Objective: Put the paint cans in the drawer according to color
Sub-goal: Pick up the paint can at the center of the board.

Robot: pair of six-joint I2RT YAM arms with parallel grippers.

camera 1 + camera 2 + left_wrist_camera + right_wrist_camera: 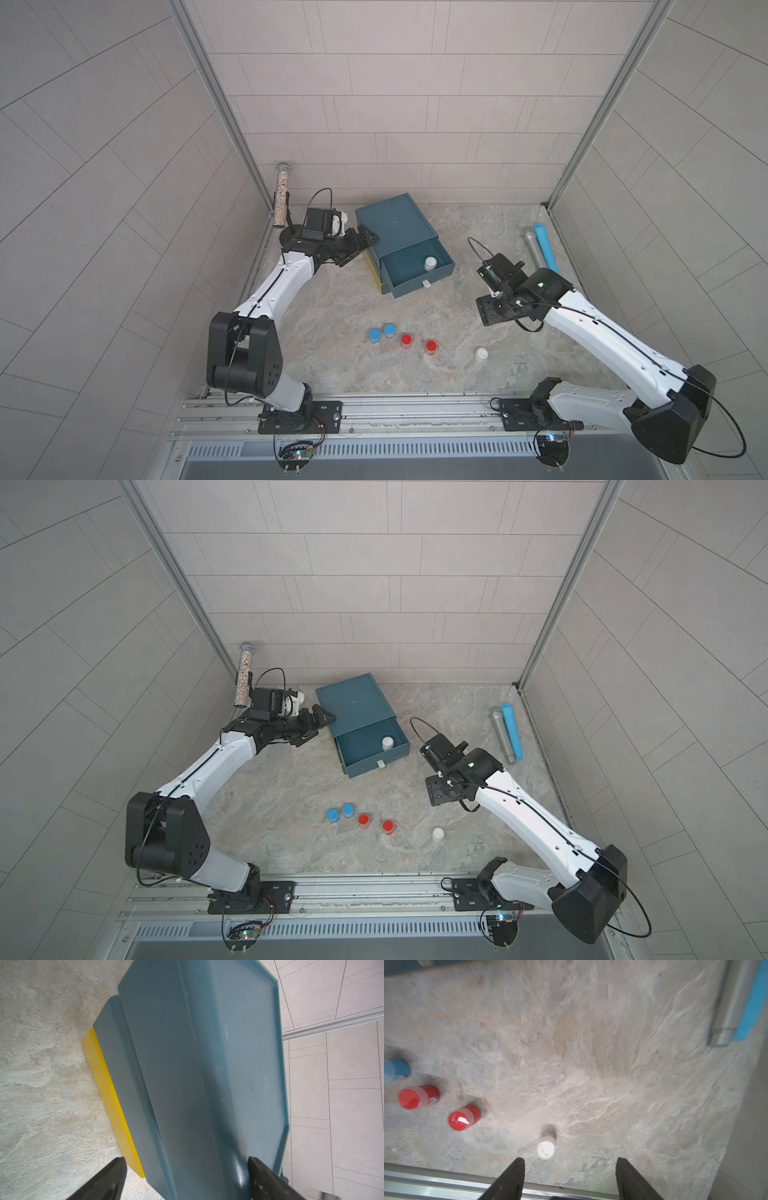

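Grey tiled walls (395, 104), marbled tabletop (332, 299)

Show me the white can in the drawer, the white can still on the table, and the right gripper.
white can in the drawer (430, 262), top view, lid.
white can on the table (546, 1149), right wrist view, lid.
right gripper (570, 1169), right wrist view, midway between fingertips.

1. The left arm (266, 291) reaches forward from its base, forearm white, wrist black.
2. The left gripper (365, 243) points sideways toward the other arm; its jaws stand apart, one finger (268, 1180) lying on a blue surface between them.
3. The right arm (602, 332) slants up and inward.
4. The right gripper (570, 1178) points downward, jaws spread, nothing between them.
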